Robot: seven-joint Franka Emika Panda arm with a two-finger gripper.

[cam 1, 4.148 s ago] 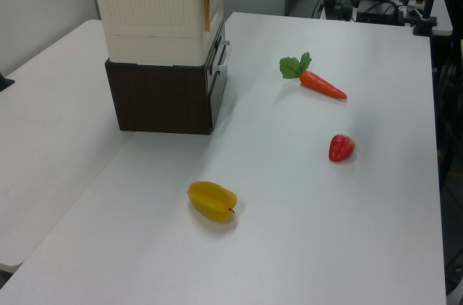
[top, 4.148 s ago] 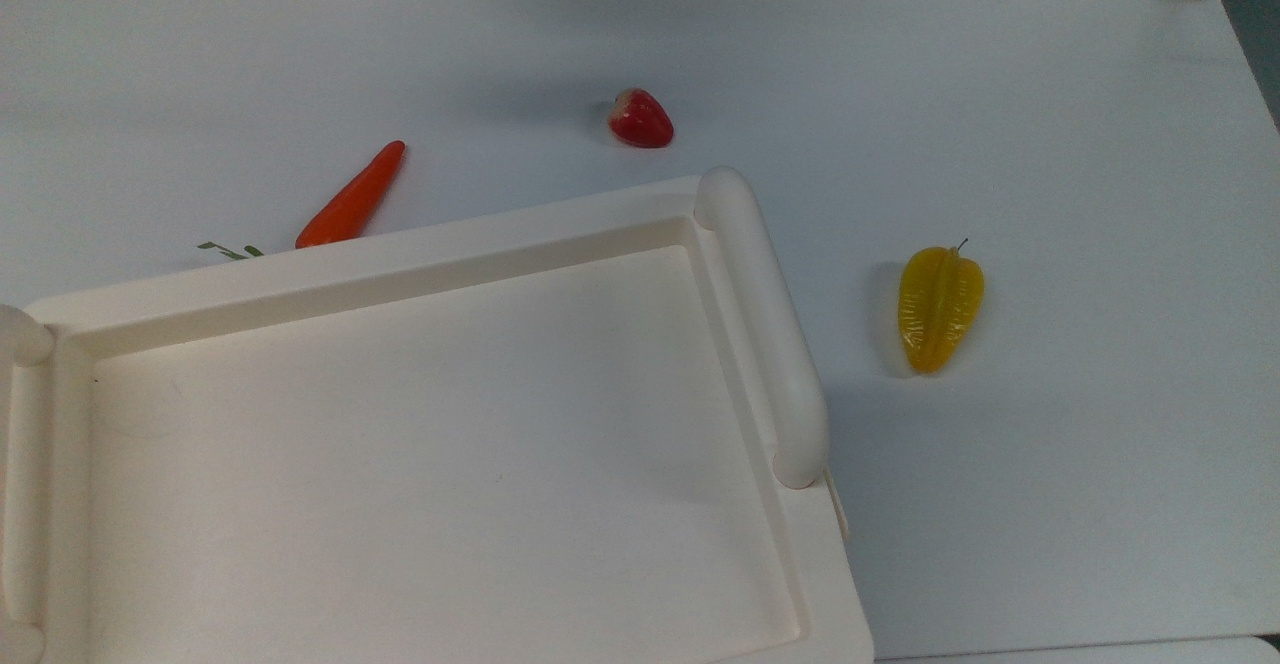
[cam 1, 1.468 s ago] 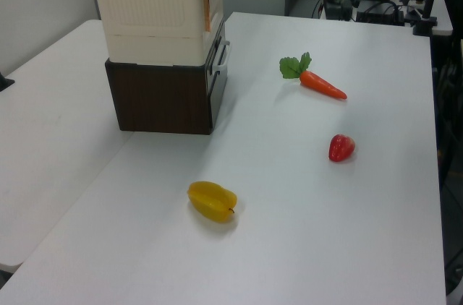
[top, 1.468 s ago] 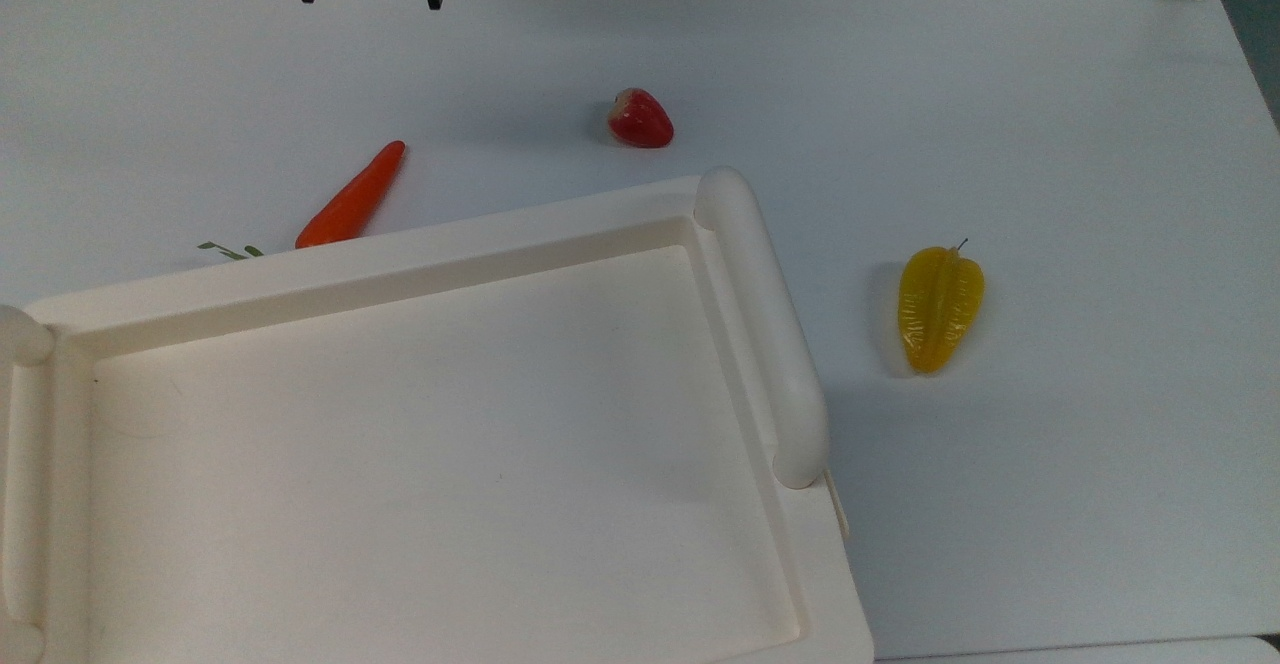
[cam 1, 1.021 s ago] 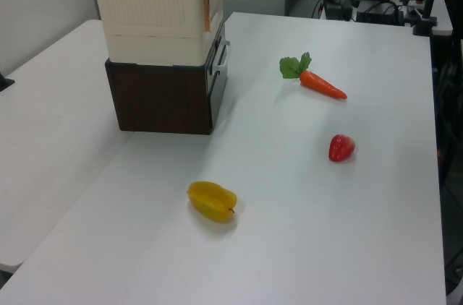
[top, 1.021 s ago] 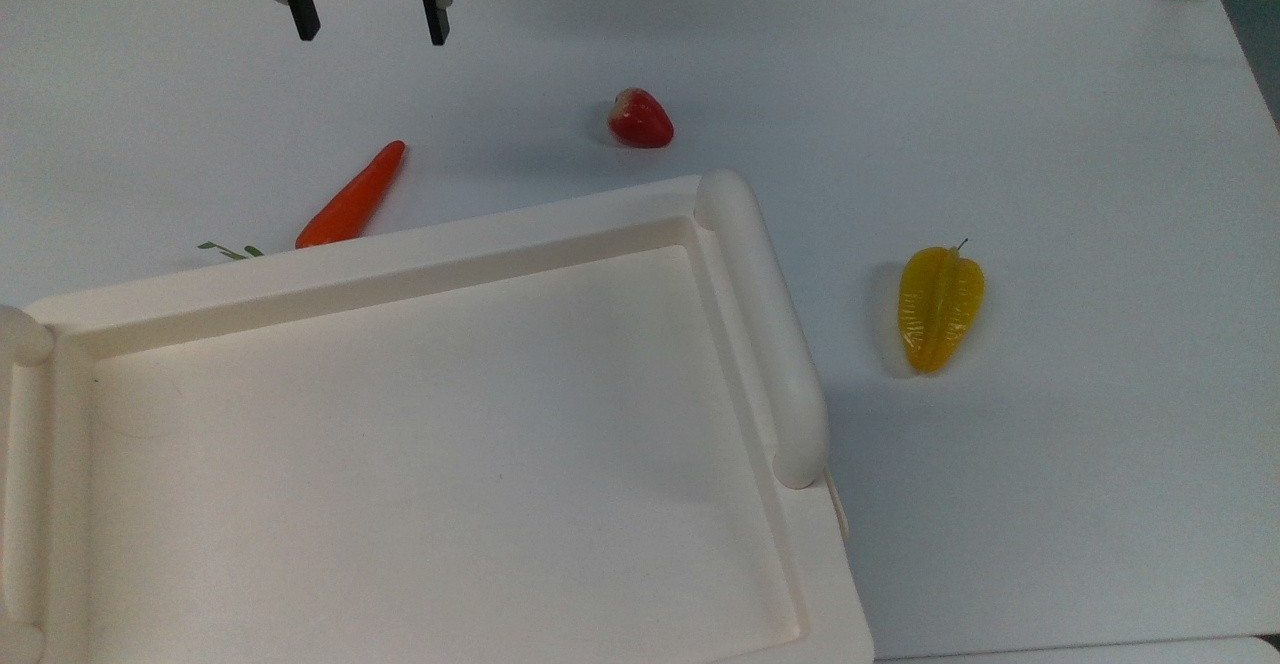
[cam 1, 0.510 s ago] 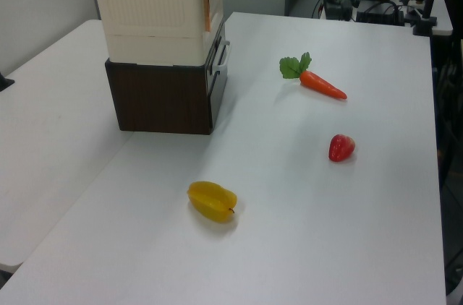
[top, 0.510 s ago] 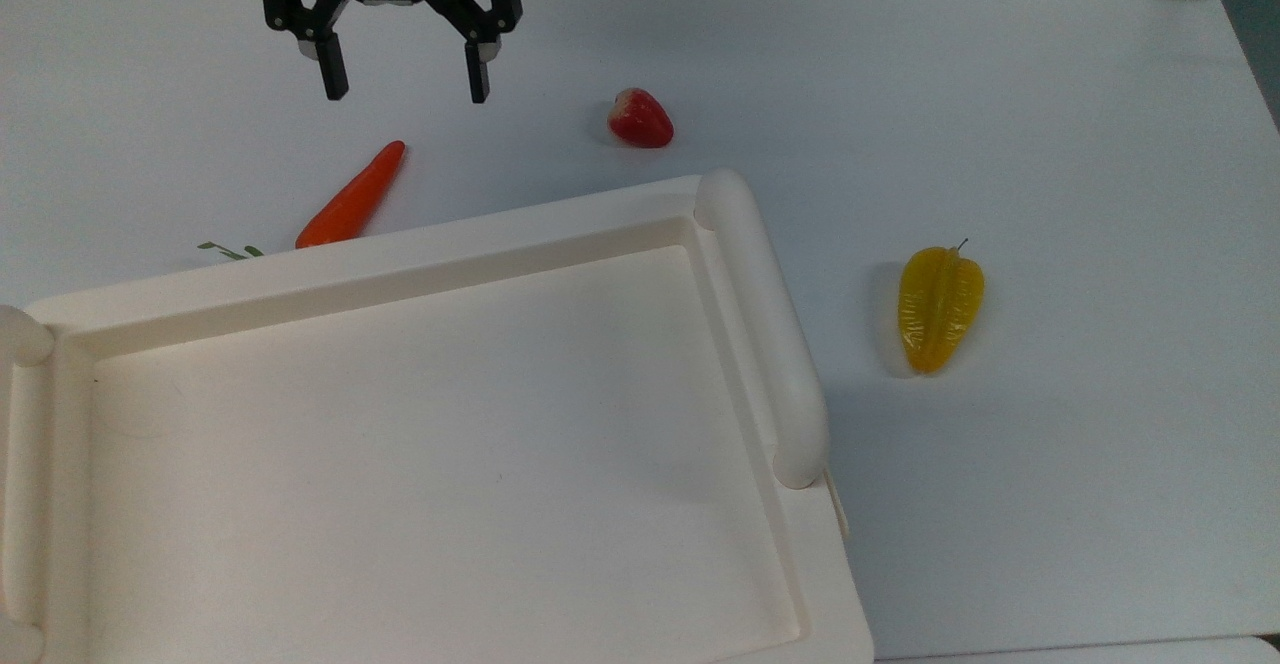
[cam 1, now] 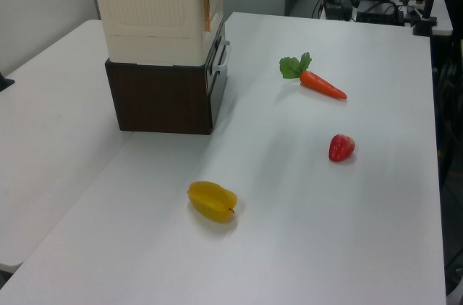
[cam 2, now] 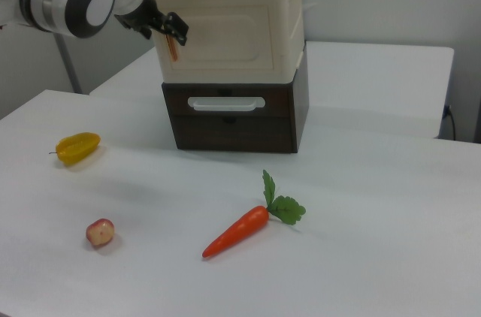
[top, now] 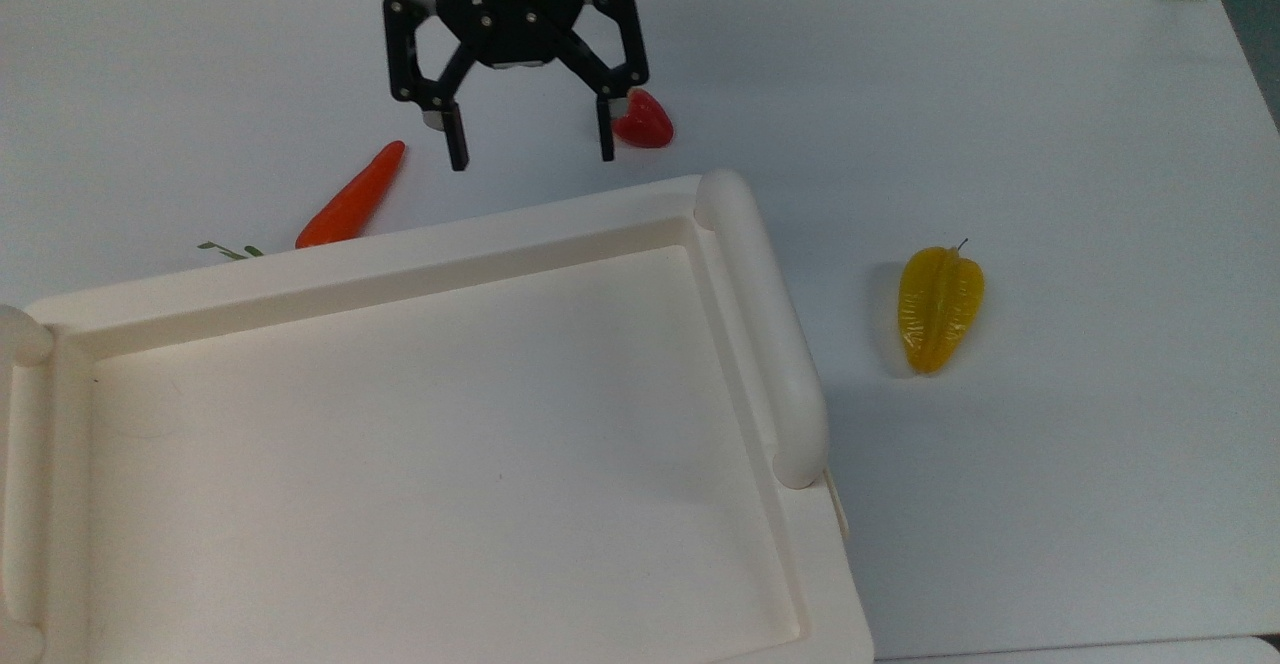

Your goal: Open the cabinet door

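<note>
Since half a second ago my gripper (top: 528, 154) has slid toward the top view's right and bottom, closer to the cabinet (top: 430, 444); nothing on the table (top: 1000, 94) has shifted. I read the jaws as spread wide, two slim black fingers hanging from a jointed black linkage, holding nothing.

Beyond the fingertips in the top view lies the cabinet's broad recessed top, smooth cream plastic with thick rounded tubular rails along two sides. In the right view the gripper (cam 2: 174, 31) sits against the cream box's upper left corner, and the cabinet door (cam 2: 225, 33), a flat cream panel with a raised frame, lies just to the right view's right of the jaws, flush and not yet opened. Under the cream box is a dark brown base (cam 2: 233, 122) with a pale bar handle.

A glossy red strawberry (top: 643, 121) sits just beside the finger on the top view's right. A tapered orange carrot (top: 352, 196) lies to the top view's left of the jaws. A ribbed, waxy yellow starfruit (top: 938, 309) rests well apart, on the top view's right.
</note>
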